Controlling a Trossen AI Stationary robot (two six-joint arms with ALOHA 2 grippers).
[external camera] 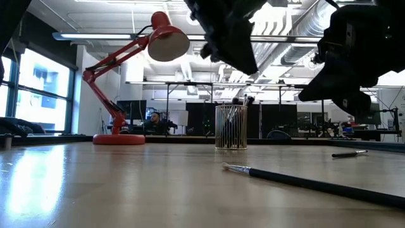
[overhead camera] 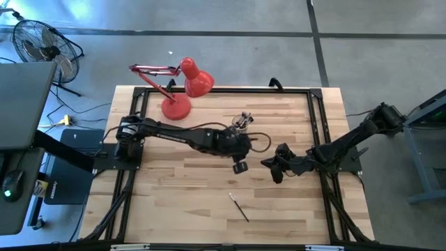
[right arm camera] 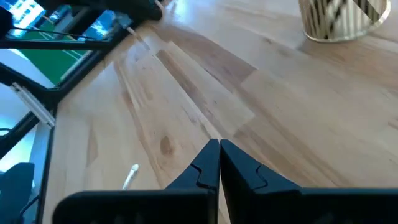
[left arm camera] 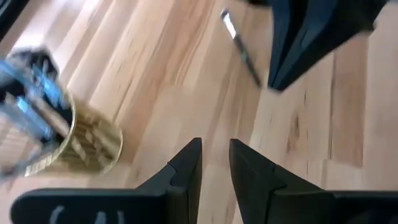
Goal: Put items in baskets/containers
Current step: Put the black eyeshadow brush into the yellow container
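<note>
The clear cup [overhead camera: 242, 120] with a yellowish rim stands on its base on the far middle of the table, with several dark brushes upright in it. It also shows in the low view [external camera: 231, 126], the left wrist view [left arm camera: 62, 134] and the right wrist view [right arm camera: 339, 18]. One brush [overhead camera: 239, 207] lies flat toward the near edge [external camera: 304, 181]. A second brush [external camera: 349, 153] lies farther right. My left gripper [overhead camera: 240, 166] [left arm camera: 215, 163] hangs over the table's middle, near side of the cup, narrowly open and empty. My right gripper [overhead camera: 275, 169] [right arm camera: 219, 155] hovers just right of it, shut and empty.
A red desk lamp [overhead camera: 182, 87] stands with its round base [overhead camera: 175, 108] on the far left of the table, left of the cup. A black frame [overhead camera: 223, 90] runs along the table's edges. Bare wood lies between the grippers and the near edge.
</note>
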